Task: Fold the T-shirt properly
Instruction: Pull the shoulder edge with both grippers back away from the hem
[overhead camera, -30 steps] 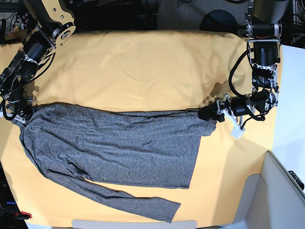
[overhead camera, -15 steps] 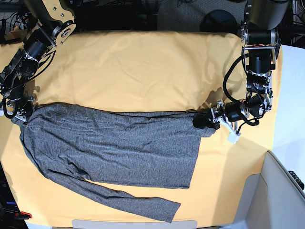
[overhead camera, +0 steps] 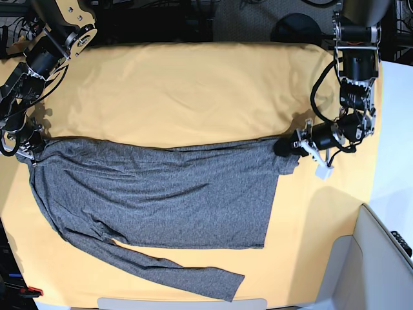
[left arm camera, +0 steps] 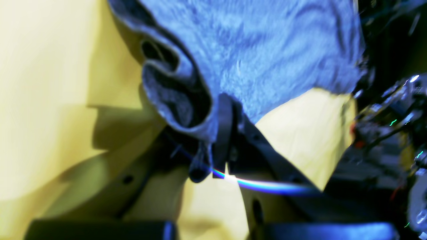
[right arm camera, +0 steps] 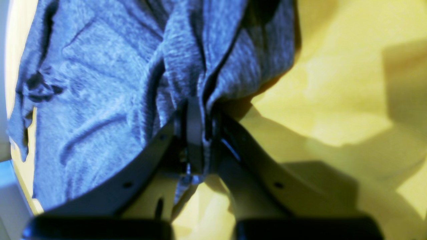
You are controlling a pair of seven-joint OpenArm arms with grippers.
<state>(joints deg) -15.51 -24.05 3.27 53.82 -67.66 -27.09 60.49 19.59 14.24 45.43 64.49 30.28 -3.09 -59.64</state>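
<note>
The heather-grey T-shirt [overhead camera: 155,194] lies spread across the yellow table cloth [overhead camera: 193,90], with one long sleeve [overhead camera: 187,274] trailing toward the front edge. My left gripper [overhead camera: 288,147] is at the shirt's upper right corner, and the left wrist view shows it [left arm camera: 223,133] shut on a bunched fold of the fabric [left arm camera: 267,50]. At the shirt's upper left corner my right gripper [overhead camera: 28,150] is also shut; the right wrist view shows its jaws [right arm camera: 196,123] pinching gathered cloth [right arm camera: 100,83]. The top edge runs taut between them.
The yellow cloth ends at a white surface [overhead camera: 395,161] on the right. A pale grey panel [overhead camera: 381,258] stands at the front right corner. Cables and dark equipment sit beyond the table's far edge [overhead camera: 193,19].
My left gripper has shut on the shirt's right corner and drawn it up and to the right. The shirt's top edge has pulled straighter. The right gripper has shut on the left corner.
</note>
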